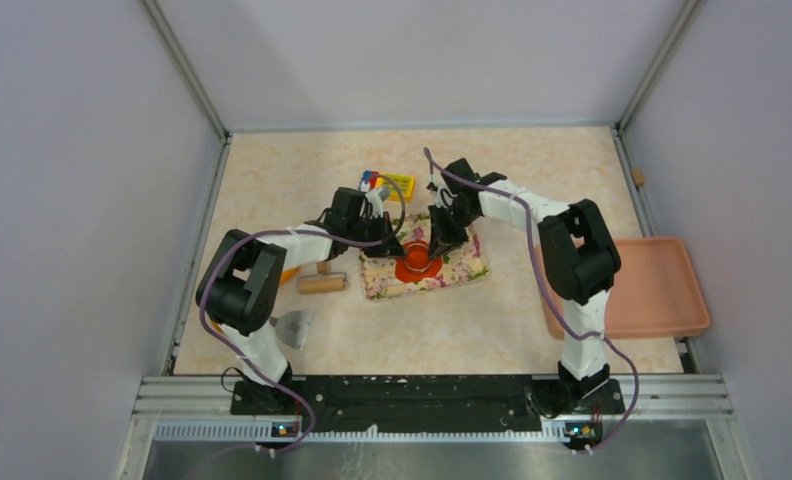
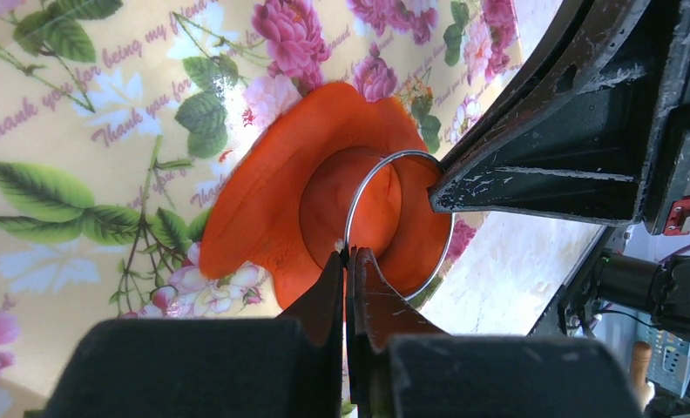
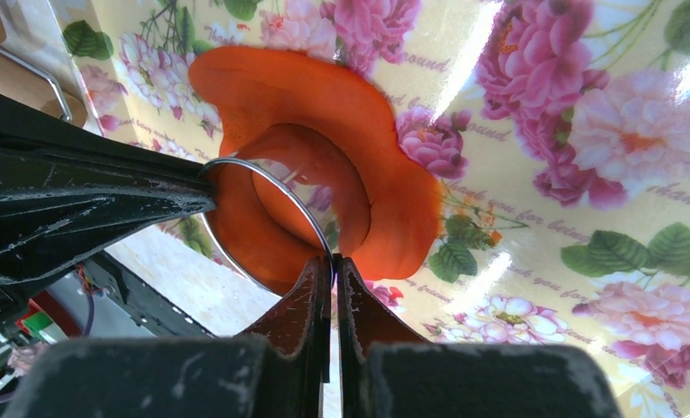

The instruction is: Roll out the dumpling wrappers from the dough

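Red-orange dough (image 2: 254, 200) lies flattened at the middle of the floral mat (image 1: 467, 262), a round outline pressed into it. Both the left gripper (image 2: 348, 257) and the right gripper (image 3: 333, 259), jaws closed tight, pinch the thin metal ring (image 2: 392, 154) from opposite sides. Best to keep it level, wholly over dough, and press evenly. A rolling pin (image 1: 322, 284) off the mat's left edge and a pink tray (image 1: 652, 290) at the right edge of the table (image 1: 272, 200) sit well apart; nothing blocks.

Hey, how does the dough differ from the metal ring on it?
The dough is a flat, irregular orange sheet; the ring is a thin, shiny, round hoop. The dough lies loose; the left gripper and right gripper pinch the ring. They touch, over the floral mat.
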Controlling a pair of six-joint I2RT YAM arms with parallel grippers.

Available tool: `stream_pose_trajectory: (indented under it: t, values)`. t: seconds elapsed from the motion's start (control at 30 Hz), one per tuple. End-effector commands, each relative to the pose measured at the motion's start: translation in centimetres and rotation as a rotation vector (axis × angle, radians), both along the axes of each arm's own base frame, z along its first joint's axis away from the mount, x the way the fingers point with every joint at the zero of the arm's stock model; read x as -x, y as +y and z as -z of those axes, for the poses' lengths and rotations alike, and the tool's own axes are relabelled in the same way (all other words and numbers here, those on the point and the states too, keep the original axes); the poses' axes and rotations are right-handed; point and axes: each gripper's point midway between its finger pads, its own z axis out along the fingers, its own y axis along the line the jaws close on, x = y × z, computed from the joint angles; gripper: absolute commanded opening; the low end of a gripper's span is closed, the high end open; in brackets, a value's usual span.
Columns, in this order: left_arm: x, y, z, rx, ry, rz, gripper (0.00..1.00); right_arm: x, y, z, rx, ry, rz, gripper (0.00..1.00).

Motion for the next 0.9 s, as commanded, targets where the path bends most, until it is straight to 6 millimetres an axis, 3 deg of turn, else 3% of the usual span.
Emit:
stream_pose_trajectory:
  t: [0.0,0.3,0.4,0.53,0.67,0.77,0.87]
  values:
    - [1.8,4.8,9.3,-0.297,0.057,-0.079,0.0,3.0,-3.6,7.5,0.223,0.086,-0.033,0.0]
    - [2.5,5.6,10.8,-0.33,0.072,-0.087,0.0,3.3,-4.3,8.6,0.261,0.097,-0.036,0.0]
    - [2.4,5.2,10.2,-0.311,0.077,-0.08,0.0,2.7,-4.0,8.2,0.251,0.07,-0.052,0.0]
    - [0.7,3.5,5.6,-0.206,-0.002,-0.048,0.0,-0.2,-1.8,3.6,0.156,-0.056,-0.106,0.0]
    - [-1.1,2.0,-0.3,-0.12,-0.118,0.001,0.17,-1.9,0.1,-0.9,0.032,-0.149,-0.145,0.0]
    - [-1.7,1.8,-3.0,-0.11,-0.178,0.024,0.3,-2.3,0.1,-2.4,0.025,-0.203,-0.15,0.0]
    - [-1.9,2.4,-4.0,-0.115,-0.188,0.017,0.37,-2.0,0.2,-3.2,-0.001,-0.207,-0.177,0.03]
